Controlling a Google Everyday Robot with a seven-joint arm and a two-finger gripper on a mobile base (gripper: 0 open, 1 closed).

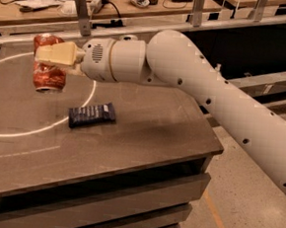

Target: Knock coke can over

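Observation:
The coke can (48,71) is red-orange with white lettering and is held above the far left of the dark table (146,131), its silver end toward the table top. My gripper (43,53) is at the can's upper half. One cream finger (57,54) lies across the can's front and the other is hidden behind it, so the gripper looks shut on the can. The white arm reaches in from the right.
A dark blue snack bar (92,115) lies right of and nearer than the can. A white ring (58,121) is marked on the table. A metal post (81,12) and a bench with cables stand behind. The table edge (215,141) drops to the floor on the right.

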